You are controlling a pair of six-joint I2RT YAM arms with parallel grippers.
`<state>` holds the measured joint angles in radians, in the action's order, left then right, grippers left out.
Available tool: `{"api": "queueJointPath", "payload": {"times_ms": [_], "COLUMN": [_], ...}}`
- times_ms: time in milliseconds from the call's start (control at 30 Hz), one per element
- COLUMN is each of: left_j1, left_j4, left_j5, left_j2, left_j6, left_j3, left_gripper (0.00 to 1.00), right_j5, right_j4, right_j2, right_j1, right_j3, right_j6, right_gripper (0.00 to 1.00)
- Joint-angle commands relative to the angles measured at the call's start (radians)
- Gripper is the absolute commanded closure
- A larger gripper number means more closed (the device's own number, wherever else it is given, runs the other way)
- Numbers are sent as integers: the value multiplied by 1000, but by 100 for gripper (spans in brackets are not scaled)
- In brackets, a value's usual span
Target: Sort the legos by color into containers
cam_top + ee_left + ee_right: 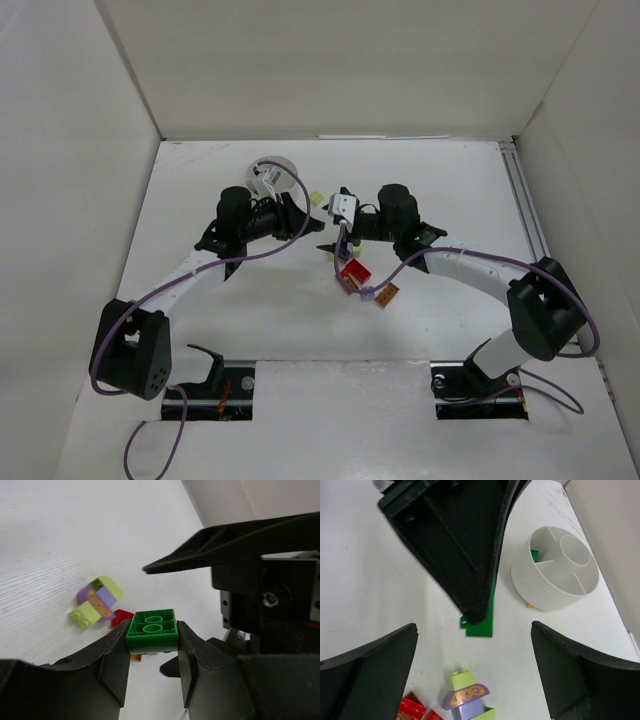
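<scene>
From above, walls (80,150) close the table (200,300) on three sides, and I see open room on the near side. Both arms meet mid-table, wrists close together. A red brick (353,269) and an orange-brown brick (388,293) lie just beside the right arm. The white dish (285,160) sits behind the left wrist.

On the left wrist camera, my left gripper (152,642) is clamped on a green brick (151,627), hollow underside facing the camera. A lilac and yellow-green stack (97,602) lies beyond it, and the right arm's black fingers (215,545) crowd in from the right.

On the right wrist camera, my right gripper (475,670) stands wide, holding nothing. The stack sits between its fingers, touching neither. The left finger blocks the middle. The dish, off right, holds a green piece (535,555) in one wedge.
</scene>
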<state>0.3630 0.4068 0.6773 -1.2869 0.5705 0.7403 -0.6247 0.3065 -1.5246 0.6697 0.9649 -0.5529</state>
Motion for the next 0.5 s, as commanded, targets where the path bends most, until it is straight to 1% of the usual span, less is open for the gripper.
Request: {"api": "queueJointPath", "payload": {"times_ms": [0, 33, 67, 100, 133, 167, 200, 233, 300, 367, 467], "left_j1": [-18, -54, -74, -96, -120, -169, -189, -208, -246, -256, -256], "left_j4": [-125, -152, -173, -206, -220, -233, -234, -264, -276, -306, -306], "left_j5": [-143, -206, -232, -258, -280, -307, -384, -427, -485, -496, -507], "left_j2": [44, 44, 44, 44, 34, 34, 25, 15, -32, -96, -161], "left_j6": [-67, -79, -89, -89, -101, -113, -113, -113, -129, -142, -162], "left_j3": [108, 122, 134, 154, 163, 172, 172, 201, 232, 295, 368], "left_gripper": [100, 100, 100, 100, 100, 100, 100, 100, 100, 100, 96], "right_j5": [28, 80, 80, 124, 137, 147, 148, 148, 157, 148, 148], "right_j4": [13, 13, 13, 13, 13, 13, 13, 13, 3, -9, -20], "right_j2": [1, 21, 30, 40, 49, 63, 63, 76, 99, 110, 110], "right_j1": [-2, -2, -19, -33, -65, -84, -105, -148, -191, -247, -309], "right_j3": [26, 14, 2, 1, -11, -24, -25, -49, -72, -94, -115], "right_j6": [-4, 13, 24, 33, 42, 68, 80, 93, 134, 145, 145], "right_gripper": [0, 0, 0, 0, 0, 0, 0, 0, 0, 0, 0]}}
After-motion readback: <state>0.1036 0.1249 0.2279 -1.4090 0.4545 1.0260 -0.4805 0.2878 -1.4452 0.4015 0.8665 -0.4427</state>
